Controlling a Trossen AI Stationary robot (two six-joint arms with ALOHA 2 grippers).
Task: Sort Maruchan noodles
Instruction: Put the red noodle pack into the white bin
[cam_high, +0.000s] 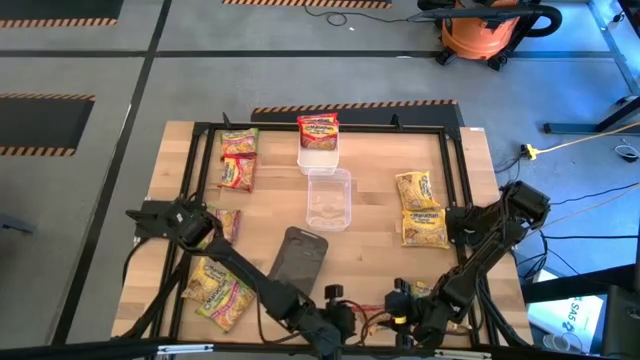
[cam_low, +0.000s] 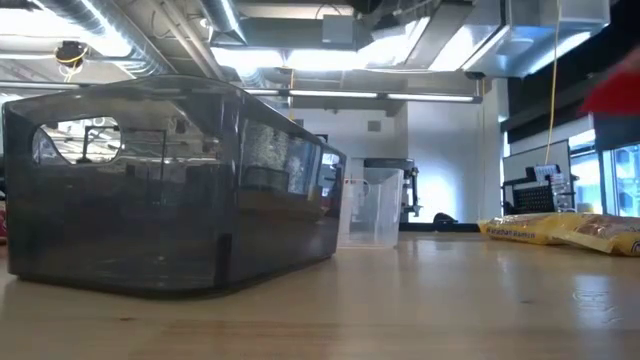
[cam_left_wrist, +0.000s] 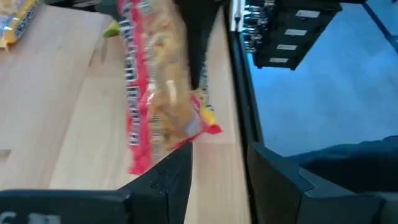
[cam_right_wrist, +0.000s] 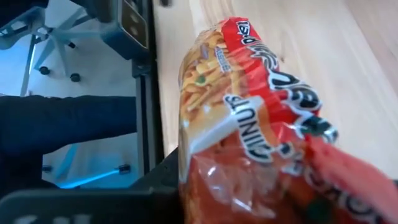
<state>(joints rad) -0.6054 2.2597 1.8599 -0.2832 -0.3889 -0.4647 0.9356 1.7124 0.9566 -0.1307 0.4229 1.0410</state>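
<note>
Noodle packets lie in groups on the table: two at the far left (cam_high: 238, 158), some at the near left (cam_high: 220, 285), two yellowish ones at the right (cam_high: 413, 190) (cam_low: 560, 230), and one on the white tray (cam_high: 318, 128). My left gripper (cam_left_wrist: 221, 180) is open at the table's near edge, with a red-and-yellow packet (cam_left_wrist: 158, 87) (cam_high: 228, 222) lying flat just ahead of its fingers. My right gripper (cam_high: 384, 319) is at the near edge, right of the middle. A red-orange packet (cam_right_wrist: 249, 124) fills its wrist view. My right gripper seems shut on the red-orange packet's near end (cam_right_wrist: 211, 180), beside one dark finger (cam_right_wrist: 158, 177). The packet itself hides the place of contact. It rises tilted off the wood toward the camera. Whether my left gripper touches its packet cannot be told.
Down the table's middle stand a white tray (cam_high: 318, 158), a clear tray (cam_high: 329, 200) (cam_low: 372, 210) and a dark tray (cam_high: 300, 256) (cam_low: 170, 190). A black frame (cam_high: 330, 127) rims the table. A person's dark sleeve (cam_right_wrist: 68, 118) shows beyond the near edge.
</note>
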